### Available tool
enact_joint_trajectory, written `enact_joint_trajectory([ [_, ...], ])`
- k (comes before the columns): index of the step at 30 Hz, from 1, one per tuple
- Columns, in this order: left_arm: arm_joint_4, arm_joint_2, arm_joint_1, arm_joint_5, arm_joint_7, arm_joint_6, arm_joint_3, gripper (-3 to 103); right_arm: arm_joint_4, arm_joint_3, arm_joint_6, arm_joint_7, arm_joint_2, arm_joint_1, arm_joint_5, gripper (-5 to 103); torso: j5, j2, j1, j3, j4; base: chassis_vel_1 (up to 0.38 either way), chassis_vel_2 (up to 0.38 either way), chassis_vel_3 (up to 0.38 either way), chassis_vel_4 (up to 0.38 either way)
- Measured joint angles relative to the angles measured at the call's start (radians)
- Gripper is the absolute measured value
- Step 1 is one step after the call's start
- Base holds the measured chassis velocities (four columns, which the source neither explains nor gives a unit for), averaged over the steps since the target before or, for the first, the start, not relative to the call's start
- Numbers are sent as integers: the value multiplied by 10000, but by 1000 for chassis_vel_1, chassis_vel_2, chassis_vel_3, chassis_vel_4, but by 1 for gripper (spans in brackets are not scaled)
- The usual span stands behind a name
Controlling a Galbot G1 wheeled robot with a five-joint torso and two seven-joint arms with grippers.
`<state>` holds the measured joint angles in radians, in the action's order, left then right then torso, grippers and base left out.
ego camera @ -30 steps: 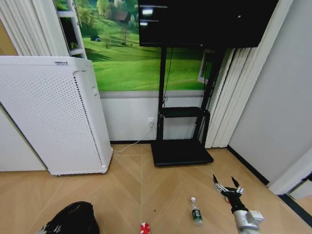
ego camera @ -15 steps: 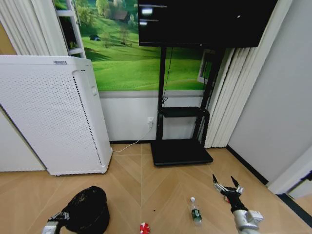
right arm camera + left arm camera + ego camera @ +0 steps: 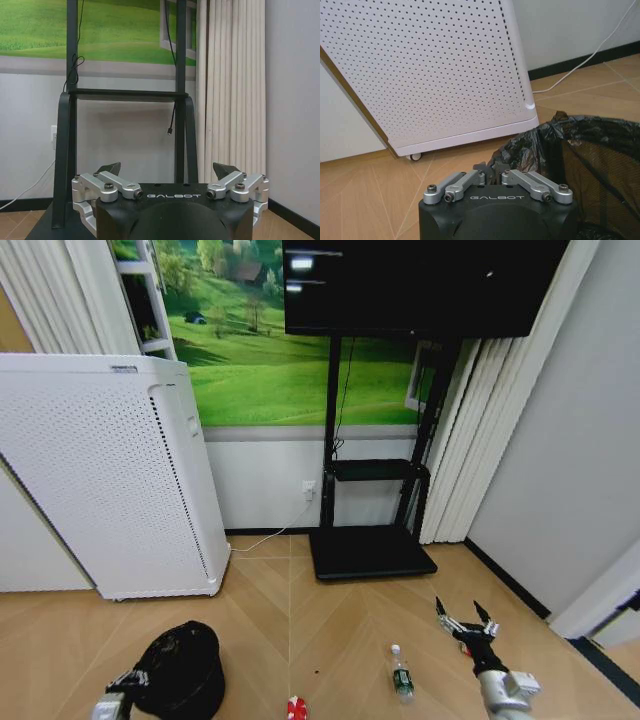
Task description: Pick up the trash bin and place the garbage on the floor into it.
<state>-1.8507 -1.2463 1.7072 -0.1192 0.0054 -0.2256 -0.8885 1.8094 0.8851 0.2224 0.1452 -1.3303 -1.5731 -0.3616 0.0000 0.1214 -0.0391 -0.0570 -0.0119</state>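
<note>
- The left gripper (image 3: pixel 492 172) is low on the robot's left side, with its fingers pressed together on the rim of the bin (image 3: pixel 580 150).
- The black bag at the bin's edge is pinched between those fingers.
- In the head view, the bin (image 3: pixel 182 668) is low on the left, and it is tipped over a bit, with the left gripper (image 3: pixel 128 683) at its near edge.
- The bin is close in front of the big white box (image 3: pixel 110 475) with lots of little holes.
- The right gripper (image 3: pixel 466 621) is held out low on the right, over the wood floor (image 3: pixel 330 630).
- Its two fingers are wide apart and hold nothing.
- From the right wrist, those black tips point at the black TV stand (image 3: pixel 125 100) by the wall.
- The bottle (image 3: pixel 401 673) lies on the floor just left of the right gripper.
- The can (image 3: pixel 297 707) is on the floor between the bin and the bottle, at the very bottom of the head view.
- The bottle and the can are both outside the bin.
</note>
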Motion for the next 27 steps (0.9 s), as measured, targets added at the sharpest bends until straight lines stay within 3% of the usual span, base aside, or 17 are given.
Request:
enact_joint_trajectory([
  [2, -532, 42, 308, -627, -98, -338, -150, 23, -49, 15, 1, 38, 6, -5, -34, 100, 0, 1, 0, 0, 3, 0, 0, 0, 0],
  [8, -661, 34, 371, -660, -133, -345, -207, 39, -102, -8, 7, 77, 7, 11, -35, 100, 0, 0, 0, 0, 1, 0, 0, 0, 0],
  [11, -837, -29, 583, -741, -164, -367, -274, 56, -102, -23, 7, 78, 3, 36, -37, 100, 0, 1, 0, 0, 1, 0, 0, 0, 0],
  [15, -909, -43, 780, -769, -150, -512, -551, 66, -105, -17, 8, 79, 21, 31, -58, 100, 0, 1, 1, 0, 2, 0, 0, 0, 0],
  [16, -890, -23, 820, -798, -144, -652, -707, 75, -129, -11, 15, 85, 25, 29, -70, 100, 0, 0, 0, 1, 3, 0, 0, 0, 0],
  [19, -798, 32, 850, -894, -100, -836, -907, 74, -167, -10, 38, 106, 20, 26, -70, 100, 0, 1, 0, 0, 2, 0, 0, 0, 0],
  [24, -587, 85, 768, -1129, -64, -1175, -1060, 53, -192, -65, 50, 147, -46, 14, -15, 100, -1, 0, 0, 0, 3, 0, 0, 0, 0],
  [25, -587, 85, 768, -1129, -64, -1175, -1060, 53, -192, -65, 50, 147, -46, 14, -15, 100, -1, 0, 0, 0, 3, 0, 0, 0, 0],
  [26, -472, 105, 626, -1173, -100, -1184, -1006, 42, -192, -80, 50, 165, -51, 10, 0, 100, 0, 1, 0, 0, 2, 0, 0, 0, 0],
  [27, -441, 111, 579, -1196, -106, -1185, -982, 42, -192, -81, 51, 173, -51, 6, 4, 100, 0, 1, 0, 0, 1, 0, 0, 0, 0],
])
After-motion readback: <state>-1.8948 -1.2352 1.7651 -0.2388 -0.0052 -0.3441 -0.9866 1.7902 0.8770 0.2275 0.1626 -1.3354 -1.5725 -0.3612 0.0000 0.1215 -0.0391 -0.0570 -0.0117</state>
